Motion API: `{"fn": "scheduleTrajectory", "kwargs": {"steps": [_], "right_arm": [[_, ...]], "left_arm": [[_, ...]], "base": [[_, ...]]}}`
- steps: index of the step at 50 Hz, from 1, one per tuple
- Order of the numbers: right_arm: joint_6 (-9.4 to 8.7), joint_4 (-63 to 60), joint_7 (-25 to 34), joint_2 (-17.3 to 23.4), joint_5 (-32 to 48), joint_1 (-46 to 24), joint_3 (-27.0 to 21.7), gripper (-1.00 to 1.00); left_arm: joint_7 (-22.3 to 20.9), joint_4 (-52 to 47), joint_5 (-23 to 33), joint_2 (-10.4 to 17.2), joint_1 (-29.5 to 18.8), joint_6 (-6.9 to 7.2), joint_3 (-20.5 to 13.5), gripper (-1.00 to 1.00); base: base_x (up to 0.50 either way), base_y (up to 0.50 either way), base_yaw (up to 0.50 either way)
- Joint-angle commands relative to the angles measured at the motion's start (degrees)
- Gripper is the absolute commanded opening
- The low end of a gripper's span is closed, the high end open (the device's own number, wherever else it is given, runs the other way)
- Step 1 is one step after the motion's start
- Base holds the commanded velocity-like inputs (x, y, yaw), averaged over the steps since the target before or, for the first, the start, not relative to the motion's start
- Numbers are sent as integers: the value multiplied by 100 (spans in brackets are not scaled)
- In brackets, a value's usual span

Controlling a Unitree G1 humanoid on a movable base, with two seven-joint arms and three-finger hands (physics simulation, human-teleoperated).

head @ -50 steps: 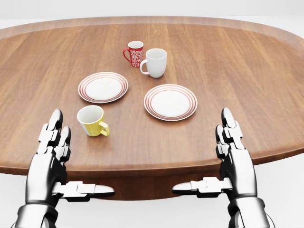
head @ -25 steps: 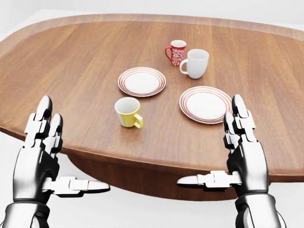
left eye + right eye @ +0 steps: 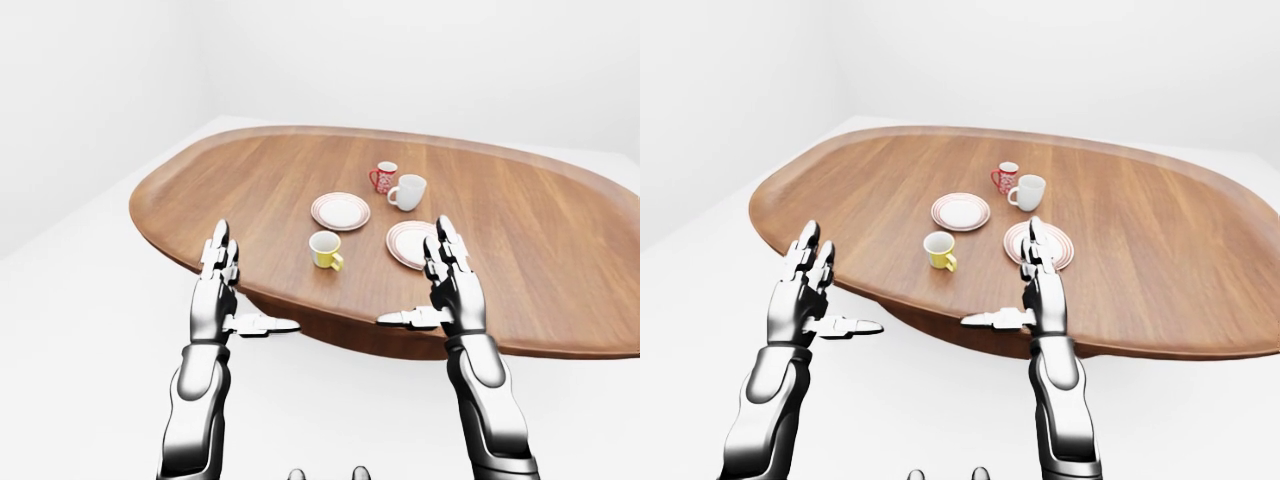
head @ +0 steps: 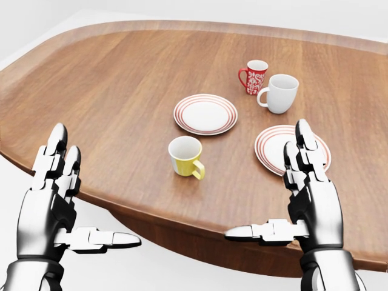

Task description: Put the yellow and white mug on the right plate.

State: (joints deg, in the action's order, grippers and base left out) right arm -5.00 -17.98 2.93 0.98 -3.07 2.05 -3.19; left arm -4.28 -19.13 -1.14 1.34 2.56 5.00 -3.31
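The yellow and white mug [image 4: 185, 156] stands upright on the wooden table [image 4: 103, 91], handle toward the lower right of the head view. The right plate [image 4: 274, 147], white with red rings, lies to its right, partly hidden behind my right hand's fingers [image 4: 303, 154]. My left hand [image 4: 85, 197] is open and empty at the lower left, off the table's edge. My right hand [image 4: 270, 191] is open and empty at the lower right, over the table's near edge. Both are apart from the mug.
A second red-ringed plate [image 4: 205, 114] lies above the yellow mug. A red patterned mug [image 4: 254, 76] and a plain white mug [image 4: 280, 93] stand above the right plate. The table's curved edge runs across the bottom of the head view, with white floor [image 3: 90, 300] to the left.
The whole picture has shifted: the camera moved, so table and crockery sit further right in the head view. Both hands keep the same open pose.
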Motion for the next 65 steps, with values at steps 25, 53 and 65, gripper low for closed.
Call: {"fn": "scheduleTrajectory", "kwargs": {"steps": [25, 53, 65], "right_arm": [[0, -1, 55, 14, -109, -9, -4, 100], [0, 63, 9, 2, 176, -33, 88, 100], [0, -2, 55, -24, -54, 35, 59, 100]], "left_arm": [[-18, -119, 4, -11, 27, 0, 20, 100], [-14, -108, 8, -6, -9, 0, 23, 100], [-20, -84, 18, -10, 27, 0, 24, 100]], "base": [[47, 16, 0], [26, 9, 0], [12, 4, 0]]}}
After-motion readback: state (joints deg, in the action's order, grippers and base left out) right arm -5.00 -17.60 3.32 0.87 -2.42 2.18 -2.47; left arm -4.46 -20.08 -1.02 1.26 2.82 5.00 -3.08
